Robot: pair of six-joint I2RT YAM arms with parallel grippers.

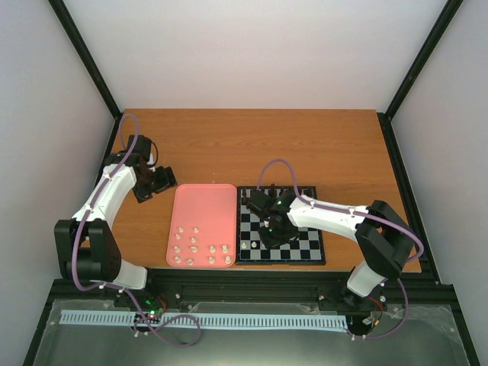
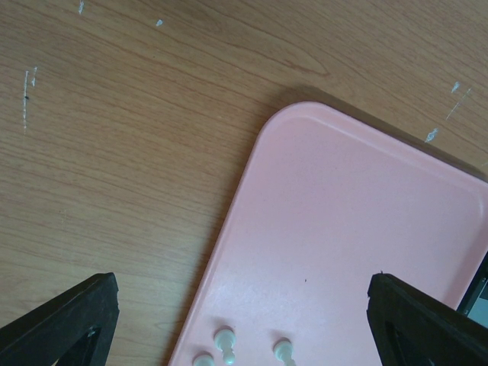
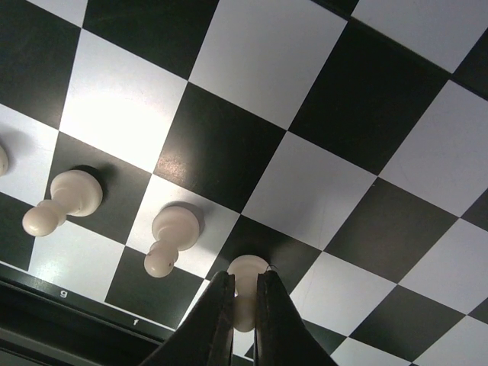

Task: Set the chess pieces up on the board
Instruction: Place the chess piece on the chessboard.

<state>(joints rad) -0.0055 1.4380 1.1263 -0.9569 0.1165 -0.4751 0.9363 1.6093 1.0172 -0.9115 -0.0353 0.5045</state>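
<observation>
Where the right gripper (image 3: pixel 245 284) reaches down over the board (image 3: pixel 252 69), its two slim black fingers (image 3: pixel 221 320) are closed on a cream pawn (image 3: pixel 247 264). The pawn is pinched at the neck, with its round base over a black square in the left part of the board. Whether the base touches the square cannot be told. Two further pawns (image 3: pixel 174 232) are seen upright just beside it, one on a white square and one on a black, along the black rim. The squares are glossy, and glare is reflected from the white ones.

The left gripper (image 2: pixel 240 305) is held wide open, its blunt black fingers (image 2: pixel 72 320) well apart, above the far left corner of the tray (image 2: pixel 343 213). The tray is smooth and pink, with rounded corners and a shallow raised lip, and is laid just left of the board on a wood-grain table (image 2: pixel 130 130). The remaining cream pieces (image 1: pixel 202 248) are scattered over its near half.
</observation>
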